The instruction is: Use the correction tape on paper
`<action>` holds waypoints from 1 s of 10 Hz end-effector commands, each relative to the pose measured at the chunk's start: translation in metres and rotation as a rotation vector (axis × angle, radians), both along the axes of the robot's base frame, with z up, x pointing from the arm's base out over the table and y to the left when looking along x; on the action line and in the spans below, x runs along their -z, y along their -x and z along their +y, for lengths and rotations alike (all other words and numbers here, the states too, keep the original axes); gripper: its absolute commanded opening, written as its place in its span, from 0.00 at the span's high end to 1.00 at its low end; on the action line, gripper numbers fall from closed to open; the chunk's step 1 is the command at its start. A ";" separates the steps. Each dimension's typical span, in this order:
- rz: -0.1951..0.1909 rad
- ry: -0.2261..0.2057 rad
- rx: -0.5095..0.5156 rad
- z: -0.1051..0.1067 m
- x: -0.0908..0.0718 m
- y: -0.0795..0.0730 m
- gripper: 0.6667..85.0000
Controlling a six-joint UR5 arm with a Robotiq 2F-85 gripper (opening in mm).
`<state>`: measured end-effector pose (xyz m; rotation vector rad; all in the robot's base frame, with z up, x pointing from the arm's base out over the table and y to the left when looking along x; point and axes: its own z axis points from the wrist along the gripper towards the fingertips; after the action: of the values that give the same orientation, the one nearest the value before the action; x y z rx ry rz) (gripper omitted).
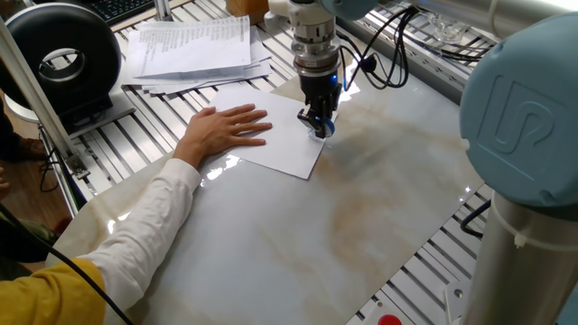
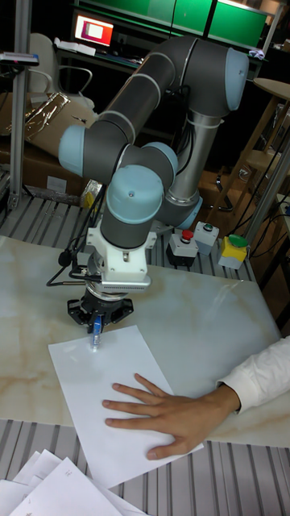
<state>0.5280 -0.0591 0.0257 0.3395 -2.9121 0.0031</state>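
A plain white sheet of paper [image 1: 287, 137] [image 2: 105, 387] lies flat on the marble tabletop. My gripper [image 1: 319, 121] [image 2: 96, 326] points straight down over the sheet's far corner. It is shut on the small blue correction tape [image 1: 323, 128] [image 2: 95, 330], whose tip touches the paper near its edge. A person's hand [image 1: 221, 129] [image 2: 165, 410] presses flat on the sheet, a little away from the tape.
A stack of printed papers [image 1: 194, 50] lies beyond the sheet on the slotted metal bench. A black round device [image 1: 63, 56] stands at far left. The person's white-sleeved arm [image 1: 135, 239] crosses the tabletop. Button boxes [image 2: 205, 242] sit beside the arm's base.
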 end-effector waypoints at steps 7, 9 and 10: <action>0.012 -0.013 0.012 -0.002 -0.001 0.013 0.99; 0.013 -0.014 0.014 -0.002 -0.001 0.015 0.99; 0.016 -0.017 0.020 0.000 -0.001 0.016 0.99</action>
<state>0.5138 -0.0627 0.0260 0.3298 -2.8976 -0.0036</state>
